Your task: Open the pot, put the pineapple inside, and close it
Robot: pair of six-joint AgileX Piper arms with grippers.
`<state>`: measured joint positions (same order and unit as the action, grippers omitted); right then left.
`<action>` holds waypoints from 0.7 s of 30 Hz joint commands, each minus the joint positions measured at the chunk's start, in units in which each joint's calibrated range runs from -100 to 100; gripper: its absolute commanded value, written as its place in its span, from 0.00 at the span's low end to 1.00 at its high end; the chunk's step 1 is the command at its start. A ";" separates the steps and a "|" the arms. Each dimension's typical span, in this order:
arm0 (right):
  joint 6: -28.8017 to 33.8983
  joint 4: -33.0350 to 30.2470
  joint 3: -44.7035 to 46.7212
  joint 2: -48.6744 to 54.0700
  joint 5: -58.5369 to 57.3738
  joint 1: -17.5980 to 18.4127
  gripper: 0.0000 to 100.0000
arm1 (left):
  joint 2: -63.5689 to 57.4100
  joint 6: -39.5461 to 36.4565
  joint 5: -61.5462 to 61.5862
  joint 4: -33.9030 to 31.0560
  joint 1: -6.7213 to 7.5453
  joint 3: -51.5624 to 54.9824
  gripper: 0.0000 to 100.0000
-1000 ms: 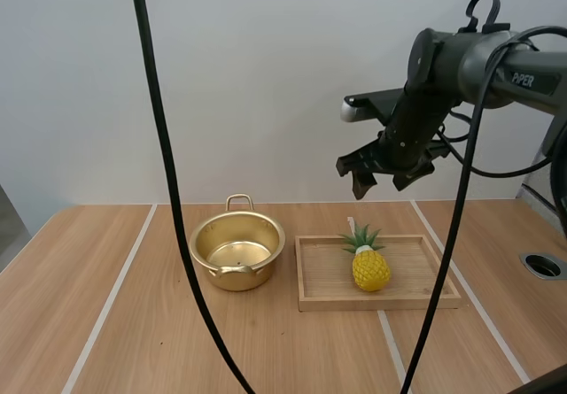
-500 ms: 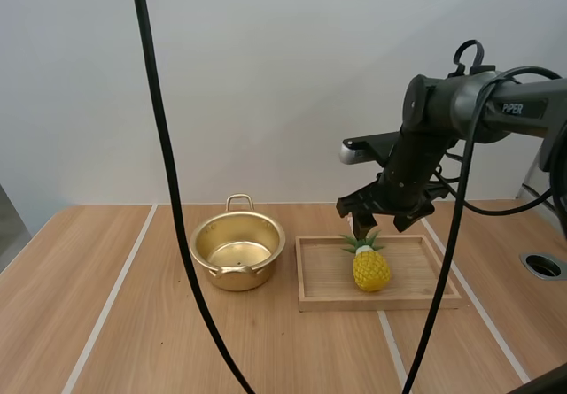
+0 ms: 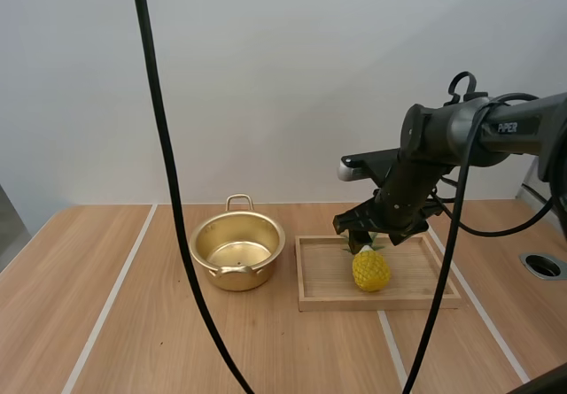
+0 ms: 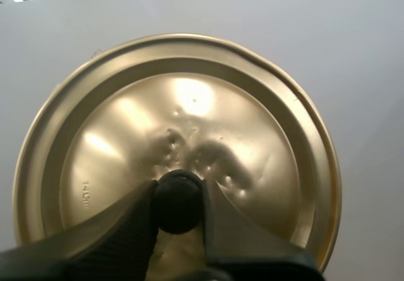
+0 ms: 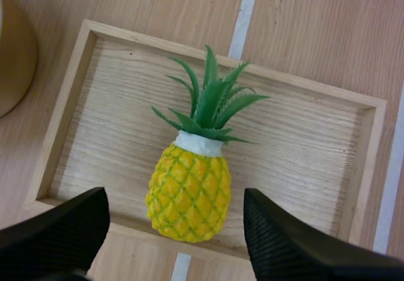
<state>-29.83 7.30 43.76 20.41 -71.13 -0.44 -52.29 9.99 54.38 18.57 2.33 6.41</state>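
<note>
While the left gripper [image 4: 178, 196] is clamping its two black fingers on the small black knob [image 4: 178, 210] of the round golden metal lid [image 4: 189, 117], holding that lid up in front of itself, the right gripper [image 3: 376, 233] is hanging directly above the small yellow pineapple with a green leafy crown [image 5: 189, 196]. Its fingers are standing wide apart, one on each side of the fruit's body, touching nothing.

The pineapple is lying on its side just beneath those fingertips, inside the shallow rectangular wooden tray [image 5: 303, 167], with its crown pointing toward the tray's far rim. The shiny golden metal pot [image 3: 237, 252] is sitting open and empty on the light wooden table [image 3: 115, 323], off to this gripper's left, just past the tray's end.

The pineapple is looking like a toy: probably light, stiff and hollow, with a bumpy skin that should be giving the fingers some purchase. Its rounded body may be inclined to roll or squirt out of a pinch near either end. The thin leaves appear bendy and a poor hold. The widest part of the yellow body, squarely between the fingers, seems the best place to grip.
</note>
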 commanded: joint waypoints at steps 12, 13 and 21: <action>-1.93 1.02 6.78 0.40 12.00 -0.19 1.00 | -0.50 -0.54 -0.94 0.87 0.07 -0.38 0.00; -1.93 1.02 7.46 0.40 13.08 -0.19 1.00 | -0.50 -0.54 -0.94 0.87 0.07 -0.38 0.00; -3.04 1.02 9.79 -0.05 18.65 -0.19 1.00 | -0.50 -0.54 -0.78 0.87 0.07 -0.38 0.00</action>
<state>-32.34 8.16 53.09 20.26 -54.71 -0.44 -52.29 9.99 54.59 18.57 2.33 6.41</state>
